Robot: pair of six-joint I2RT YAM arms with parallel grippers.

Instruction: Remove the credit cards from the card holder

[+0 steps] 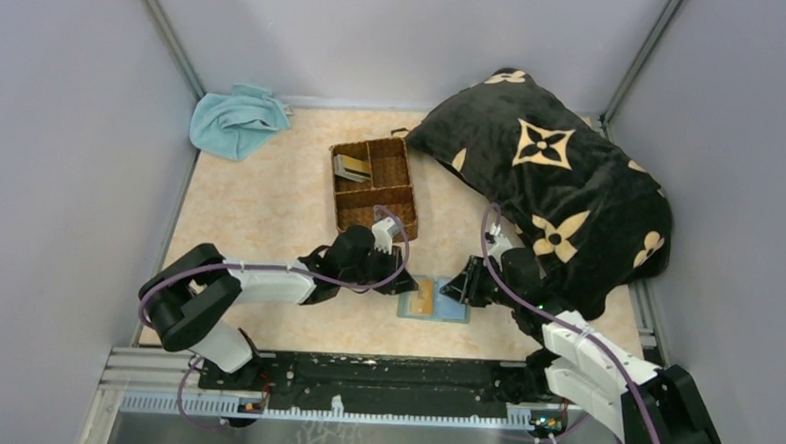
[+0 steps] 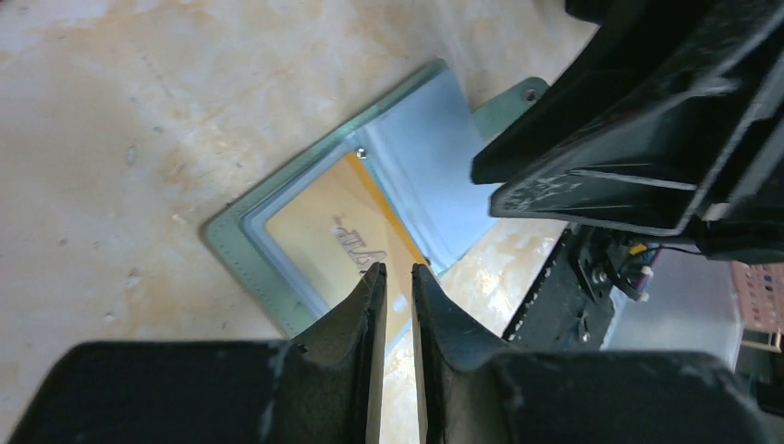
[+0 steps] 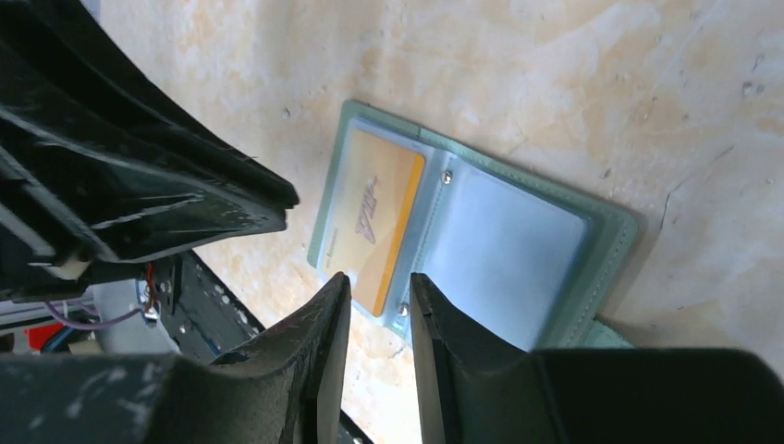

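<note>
The card holder (image 1: 451, 307) lies open and flat on the table near the front edge, between my two grippers. A tan-gold credit card (image 1: 422, 298) sits in its left pale blue pocket; the right pocket looks empty. In the left wrist view the card (image 2: 324, 231) lies just beyond my left gripper (image 2: 398, 270), whose jaws stand a narrow gap apart with nothing between them. In the right wrist view my right gripper (image 3: 374, 280) hovers at the holder's (image 3: 508, 250) near edge by the card (image 3: 370, 217), jaws slightly apart and empty. Grey cards (image 1: 351, 167) lie in the basket.
A brown wicker three-part basket (image 1: 410, 198) stands just behind the holder. A large black pillow with tan flowers (image 1: 561, 189) fills the back right, close to my right arm. A light-blue towel (image 1: 235, 120) lies at the back left.
</note>
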